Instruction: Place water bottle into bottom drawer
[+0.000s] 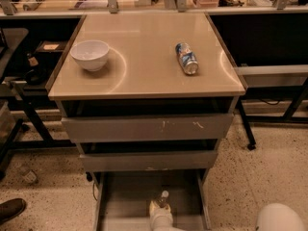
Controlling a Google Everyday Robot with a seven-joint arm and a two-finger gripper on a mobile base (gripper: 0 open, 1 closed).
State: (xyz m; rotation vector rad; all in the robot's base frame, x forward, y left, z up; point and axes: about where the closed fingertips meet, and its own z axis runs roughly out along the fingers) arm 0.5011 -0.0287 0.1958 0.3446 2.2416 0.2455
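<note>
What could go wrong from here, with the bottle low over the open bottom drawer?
The water bottle stands upright at the gripper, over the bottom drawer; tall and narrow, it may topple when released. Upright, it rises above the drawer's low sides, so it might catch the middle drawer on closing.

Three grey drawers: top drawer point(144, 127), middle drawer point(144, 160), bottom drawer point(125, 198). One water bottle point(164, 198), in the bottom drawer. One gripper point(160, 211), at the bottle, low in that drawer. One white bowl point(90, 55), one can point(186, 58), both on one cabinet top point(144, 66). One shoe point(9, 210) on the floor.
</note>
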